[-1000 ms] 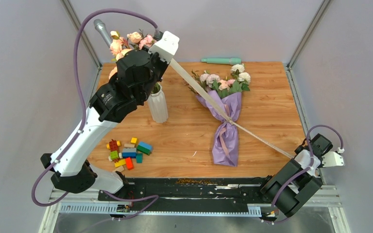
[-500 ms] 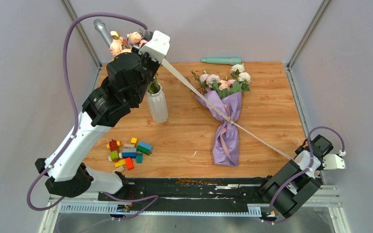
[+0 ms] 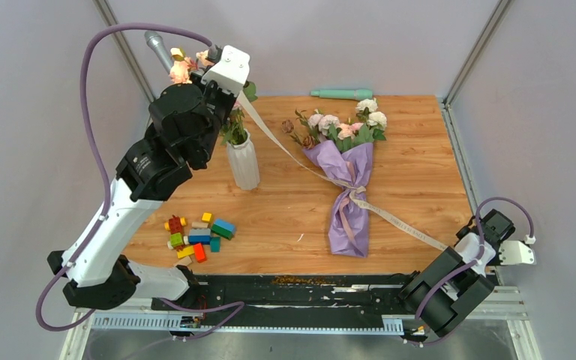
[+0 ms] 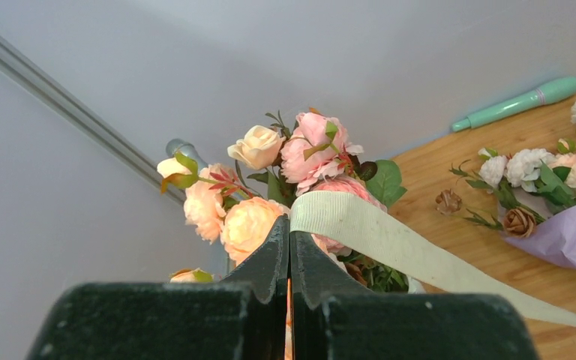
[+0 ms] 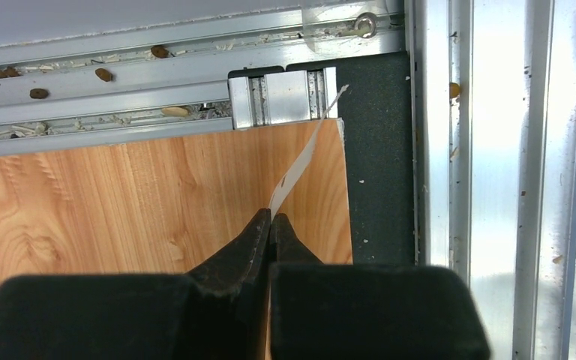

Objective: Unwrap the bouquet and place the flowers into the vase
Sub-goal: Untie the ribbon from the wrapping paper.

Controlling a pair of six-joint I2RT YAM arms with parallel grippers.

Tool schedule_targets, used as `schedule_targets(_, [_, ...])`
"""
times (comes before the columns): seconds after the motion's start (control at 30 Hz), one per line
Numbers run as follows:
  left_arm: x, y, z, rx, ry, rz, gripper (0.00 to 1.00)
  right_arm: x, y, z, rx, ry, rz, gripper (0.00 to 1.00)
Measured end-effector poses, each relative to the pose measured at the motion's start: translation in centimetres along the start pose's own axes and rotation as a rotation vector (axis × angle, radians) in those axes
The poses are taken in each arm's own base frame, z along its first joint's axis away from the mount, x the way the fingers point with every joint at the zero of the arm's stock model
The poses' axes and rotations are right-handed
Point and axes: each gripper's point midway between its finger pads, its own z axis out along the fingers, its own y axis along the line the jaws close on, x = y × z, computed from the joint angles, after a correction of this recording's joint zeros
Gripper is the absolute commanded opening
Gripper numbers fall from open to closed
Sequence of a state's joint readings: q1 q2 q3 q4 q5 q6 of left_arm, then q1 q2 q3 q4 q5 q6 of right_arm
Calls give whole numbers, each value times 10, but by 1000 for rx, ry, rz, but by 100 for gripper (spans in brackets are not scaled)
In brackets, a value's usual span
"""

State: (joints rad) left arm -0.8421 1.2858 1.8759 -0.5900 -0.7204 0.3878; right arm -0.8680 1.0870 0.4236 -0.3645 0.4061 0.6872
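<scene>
While left gripper (image 4: 290, 247) and right gripper (image 5: 271, 225) clamp both ends of the beige ribbon (image 3: 390, 219), the lilac-paper bouquet of pale roses (image 3: 349, 180) lies centre frame; a snagged knot could drag it into the ribbed white vase (image 3: 244, 163).

The left arm (image 3: 120, 217) stretches up toward the far left, the left gripper (image 4: 289, 225) held high with its 2 jaws pinched on the ribbon (image 4: 390, 247). The right arm (image 3: 450, 281) sits folded low at the near right, the right gripper (image 5: 271, 219) clamped on the ribbon's other end.
</scene>
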Motion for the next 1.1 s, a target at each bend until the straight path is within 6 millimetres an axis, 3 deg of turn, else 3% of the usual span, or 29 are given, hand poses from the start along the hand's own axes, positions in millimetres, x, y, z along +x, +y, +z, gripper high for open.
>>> schedule_targets(0.3, [-3,9,-10,3,-23,-16,0,-5,-1,-6,-13,-15,15,0])
schedule_targets(0.37, [-3,7,-13,29,-33,-23,3,-11,5,-12,-53,-34,22,14])
schedule_targets(0.4, [-3,5,-14,45,-37,-28,10,-14,8,-15,-77,-44,26,26])
schedule_targets(0.43, [-2,1,-16,67,-42,-34,22,-18,12,-19,-103,-56,28,43])
schedule_targets(0.47, [-1,-2,-18,92,-47,-41,32,-21,16,-23,-132,-70,28,51])
schedule_targets(0.5, [0,-7,-20,118,-50,-49,49,-24,20,-27,-160,-81,28,59])
schedule_targets(0.57, [5,-17,-25,175,-54,-61,67,-29,26,-33,-205,-95,22,68])
schedule_targets(0.7, [17,-38,-37,297,-50,-72,90,-26,40,-38,-285,-76,-10,75])
schedule_targets(0.83, [21,-59,-52,438,-57,-89,99,-17,51,-41,-355,-29,-50,80])
schedule_targets(1.03, [11,-85,-74,632,-106,-138,100,-5,70,-52,-484,25,-112,82])
schedule_targets(1.1, [9,-104,-76,707,-102,-156,100,-1,80,-59,-540,41,-147,82])
